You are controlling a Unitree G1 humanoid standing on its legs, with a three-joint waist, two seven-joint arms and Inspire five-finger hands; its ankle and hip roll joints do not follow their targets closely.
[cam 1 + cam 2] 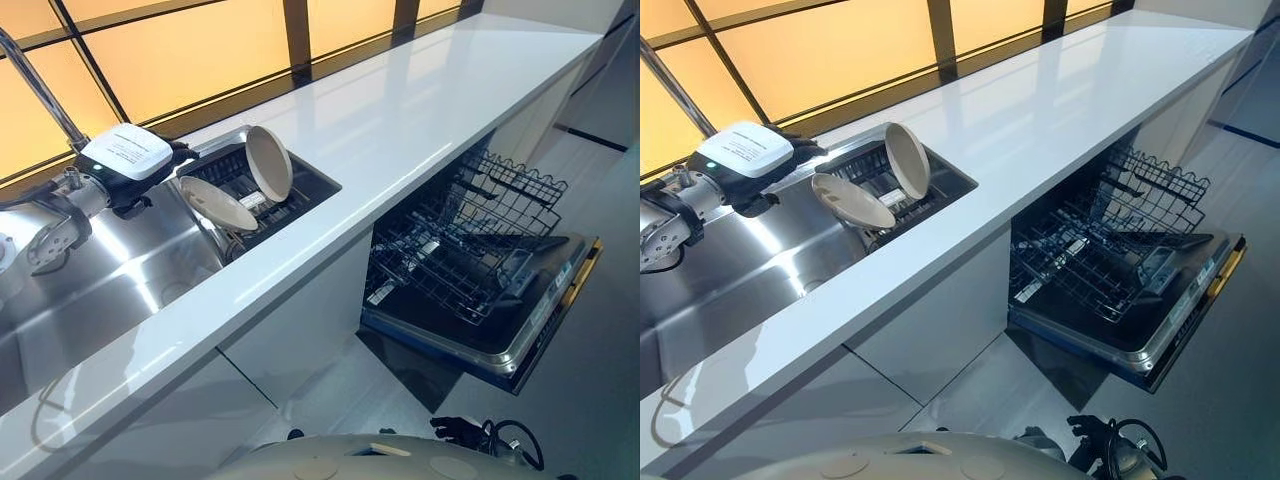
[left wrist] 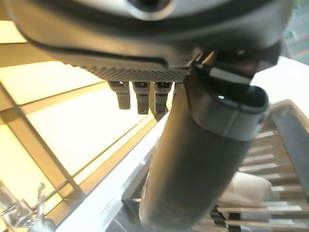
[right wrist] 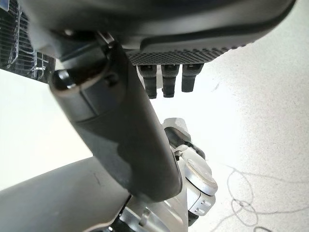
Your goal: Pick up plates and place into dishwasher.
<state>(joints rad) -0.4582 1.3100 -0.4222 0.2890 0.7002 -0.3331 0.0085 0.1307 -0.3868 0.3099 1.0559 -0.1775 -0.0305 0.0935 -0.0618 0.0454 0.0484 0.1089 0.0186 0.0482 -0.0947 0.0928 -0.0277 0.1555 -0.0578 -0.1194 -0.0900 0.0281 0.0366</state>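
Two beige plates stand in a black dish rack [image 1: 312, 188] set in the sink. One plate [image 1: 268, 163] leans almost upright. The other plate [image 1: 217, 204] lies tilted, close to flat, in front of it. My left hand [image 1: 150, 187] hovers over the sink just left of the rack, short of the plates. Its fingers [image 2: 145, 99] are straight beside the thumb [image 2: 193, 169], and it holds nothing. My right hand [image 3: 128, 145] hangs low over the floor with its fingers [image 3: 164, 82] straight and nothing in it. The open dishwasher [image 1: 530, 335] sits under the counter on the right.
A long white counter [image 1: 400, 130] runs back to the right along amber windows. The steel sink basin [image 1: 120, 285] and a faucet [image 1: 40, 90] lie at the left. The dishwasher's wire racks [image 1: 470, 245] are pulled out over its lowered door, which juts into the grey floor.
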